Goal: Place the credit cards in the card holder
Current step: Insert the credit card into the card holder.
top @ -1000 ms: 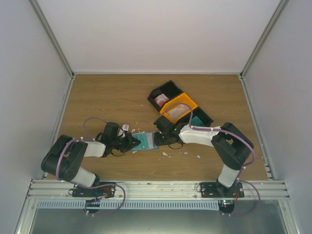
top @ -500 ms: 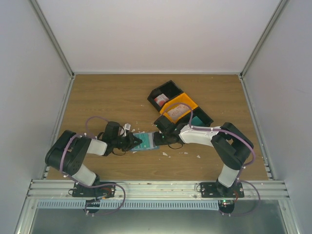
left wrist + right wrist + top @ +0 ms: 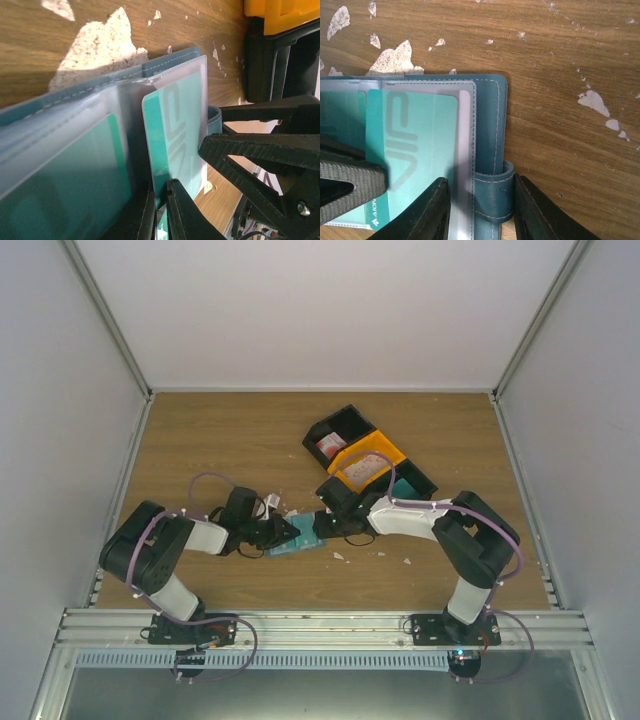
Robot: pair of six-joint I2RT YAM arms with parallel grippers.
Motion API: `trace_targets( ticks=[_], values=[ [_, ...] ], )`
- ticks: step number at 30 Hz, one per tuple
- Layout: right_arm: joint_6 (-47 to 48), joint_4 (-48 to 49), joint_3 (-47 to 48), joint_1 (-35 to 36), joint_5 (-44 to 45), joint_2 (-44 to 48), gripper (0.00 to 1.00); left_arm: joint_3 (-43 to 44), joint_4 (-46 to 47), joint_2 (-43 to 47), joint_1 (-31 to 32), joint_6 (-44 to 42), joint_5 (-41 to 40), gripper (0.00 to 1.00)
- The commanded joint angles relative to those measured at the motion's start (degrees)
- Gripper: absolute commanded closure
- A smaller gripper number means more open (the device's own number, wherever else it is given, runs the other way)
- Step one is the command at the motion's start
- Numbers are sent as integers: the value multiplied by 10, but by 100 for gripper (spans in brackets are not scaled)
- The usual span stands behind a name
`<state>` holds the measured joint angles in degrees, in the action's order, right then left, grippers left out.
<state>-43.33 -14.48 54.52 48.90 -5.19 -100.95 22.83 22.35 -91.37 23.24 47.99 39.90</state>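
Observation:
The card holder [image 3: 305, 533] is a teal-blue wallet with clear sleeves, lying open on the table between both grippers. My left gripper [image 3: 162, 205] is shut on the near edge of a teal card [image 3: 175, 125] that sits partly inside a clear sleeve. A second teal card [image 3: 65, 190] is in the neighbouring sleeve. My right gripper [image 3: 482, 205] is closed around the holder's outer edge [image 3: 490, 120] at its strap loop [image 3: 495, 195]. The same card [image 3: 415, 135] shows in the right wrist view. A red and white card [image 3: 328, 447] lies in a black bin.
Black bins [image 3: 340, 425] and an orange bin [image 3: 368, 465] stand just behind the right gripper; one black bin holds a teal block [image 3: 405, 487]. White scraps [image 3: 395, 60] dot the wood around the holder. Grey walls enclose the table.
My left arm has moved right, towards the holder, carrying the teal card further over it. The holder's left part is now covered by the left gripper. The right arm has held still.

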Motion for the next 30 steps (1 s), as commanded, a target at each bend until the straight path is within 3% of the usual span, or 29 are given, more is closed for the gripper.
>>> trace_targets(
  ticks=[1, 19, 24, 30],
  values=[
    [-3, -38, -26, 8, -22, -28, 64, 26, -28, -16, 19, -26, -11, 89],
    [9, -19, -35, 2, -22, 5, 61, 50, -195, 78, 31, -65, -97, 67],
    [14, -6, -40, 1, -36, 7, 61, 66, -236, 84, 45, -69, -127, 70],
    [23, 12, -45, 1, -56, 2, 61, 85, -253, 75, 58, -86, -139, 83]
  ],
)
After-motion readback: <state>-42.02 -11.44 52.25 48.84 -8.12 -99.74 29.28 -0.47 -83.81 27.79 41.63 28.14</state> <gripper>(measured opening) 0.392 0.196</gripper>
